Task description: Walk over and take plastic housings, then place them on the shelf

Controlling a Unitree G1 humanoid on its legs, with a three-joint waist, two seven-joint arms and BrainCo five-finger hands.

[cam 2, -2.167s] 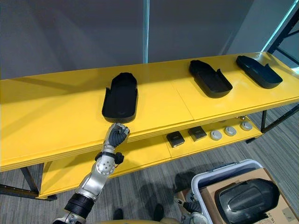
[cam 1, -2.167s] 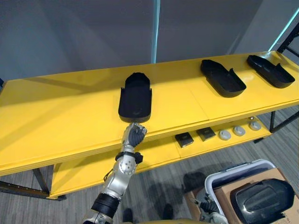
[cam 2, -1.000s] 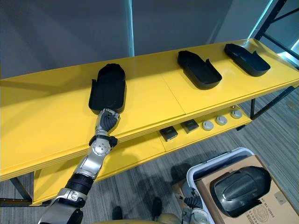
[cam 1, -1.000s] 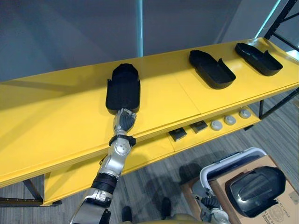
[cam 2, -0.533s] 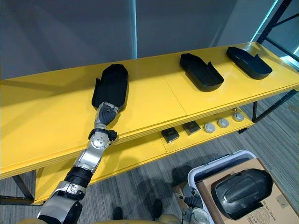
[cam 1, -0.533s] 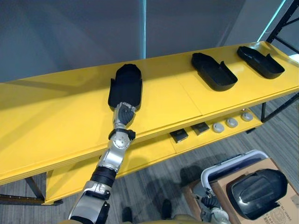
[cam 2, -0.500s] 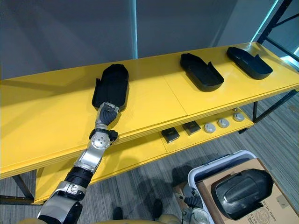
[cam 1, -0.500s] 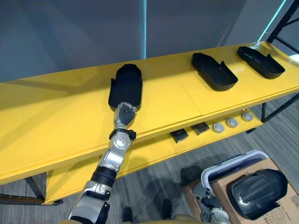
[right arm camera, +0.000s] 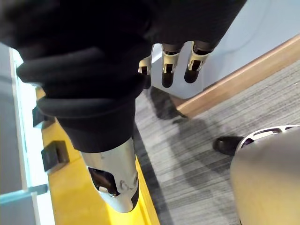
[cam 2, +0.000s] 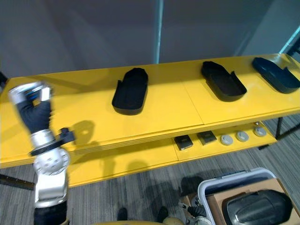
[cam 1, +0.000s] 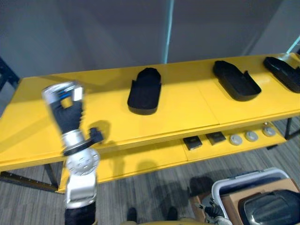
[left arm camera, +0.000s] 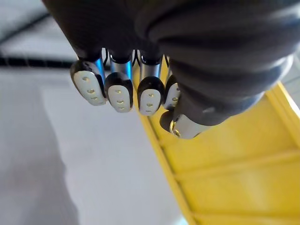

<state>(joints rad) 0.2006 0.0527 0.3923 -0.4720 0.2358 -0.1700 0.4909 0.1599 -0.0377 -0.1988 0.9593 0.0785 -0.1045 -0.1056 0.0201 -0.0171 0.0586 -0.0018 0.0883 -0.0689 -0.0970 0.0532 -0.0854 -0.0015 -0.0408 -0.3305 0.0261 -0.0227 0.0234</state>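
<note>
Well off to the right of our left hand (cam 1: 65,111), the nearest housing (cam 1: 145,92) lies open side up on the top board of the yellow shelf (cam 1: 183,117), clear of the hand. Farther right along the same board sit a second housing (cam 1: 236,80) and a third housing (cam 1: 284,73), each apart from the others. Our left hand is raised over the shelf's left end; in the left wrist view its fingers (left arm camera: 120,90) curl inward with the thumb close under them, closed on nothing. Below and to the right of that hand, the lower board carries two small black blocks (cam 1: 193,142) and three grey discs (cam 1: 251,136) in a row. Lower right of them stands a white bin (cam 1: 243,179) with a cardboard box (cam 1: 231,202) in it and a fourth housing (cam 1: 270,209) on the box. Our right hand (right arm camera: 168,63) hangs low over the grey floor (right arm camera: 197,154), fingers loose and empty.
</note>
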